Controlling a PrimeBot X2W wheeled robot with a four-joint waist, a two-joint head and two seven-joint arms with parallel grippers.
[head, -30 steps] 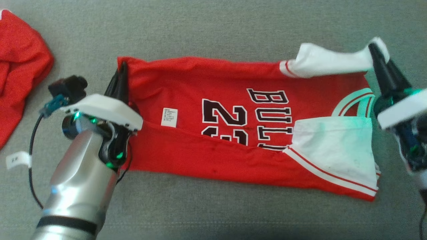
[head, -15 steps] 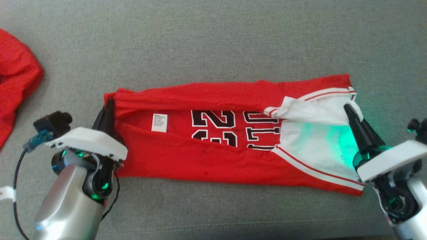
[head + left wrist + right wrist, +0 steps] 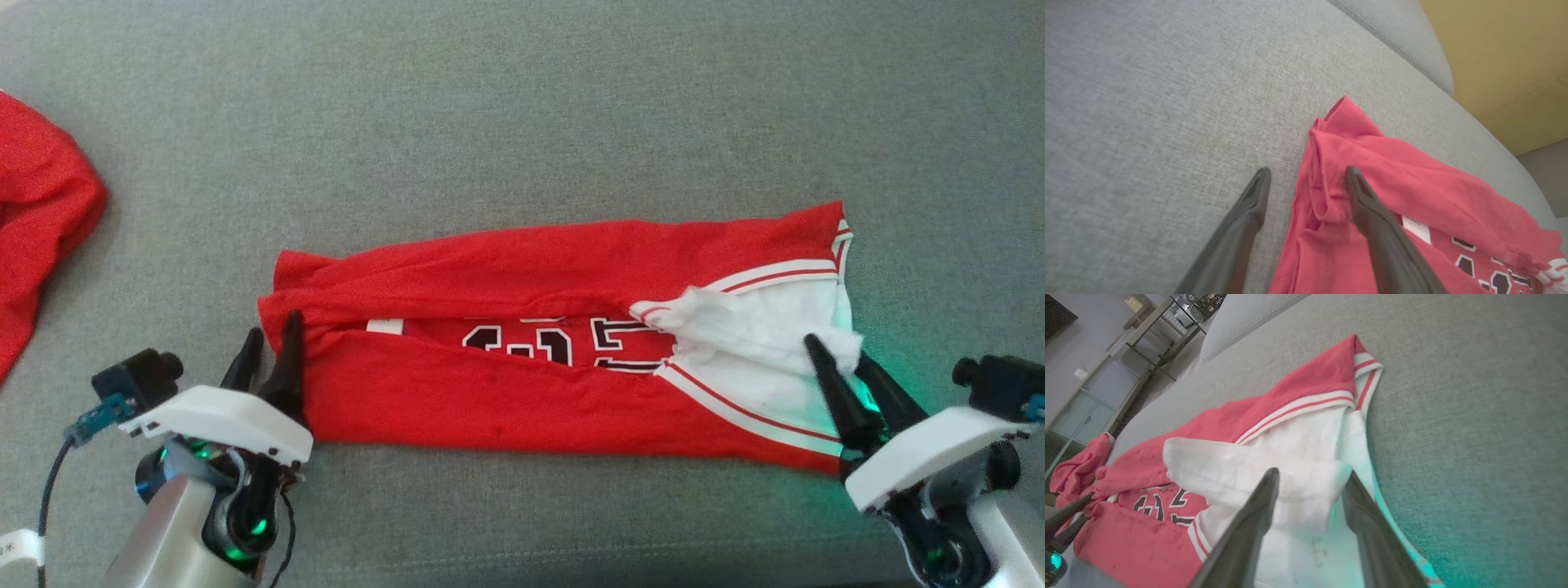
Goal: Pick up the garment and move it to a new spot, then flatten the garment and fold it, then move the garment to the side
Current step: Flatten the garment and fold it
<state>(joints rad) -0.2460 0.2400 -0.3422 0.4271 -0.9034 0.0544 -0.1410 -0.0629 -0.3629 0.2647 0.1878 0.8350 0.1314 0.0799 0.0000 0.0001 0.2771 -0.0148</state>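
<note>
Red knit garment (image 3: 522, 408) is lying folded lengthwise on the grey cushion (image 3: 522, 122). It is probably handling as light, limp cloth, creasing easily. Left gripper (image 3: 274, 324) and right gripper (image 3: 834, 349) are standing parted at its ends, clamping nothing. Pinching the doubled end edges is looking safest.

Head: above, looking down on the whole jersey (image 3: 490, 400).
Left wrist: low, close, probably hem end.
Right wrist: low, close, white end.
Shared: lettering (image 3: 522, 347).

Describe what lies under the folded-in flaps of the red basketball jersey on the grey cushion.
Between the red jersey's flaps, black-and-white lettering and a white label show; the remaining print is covered.
</note>
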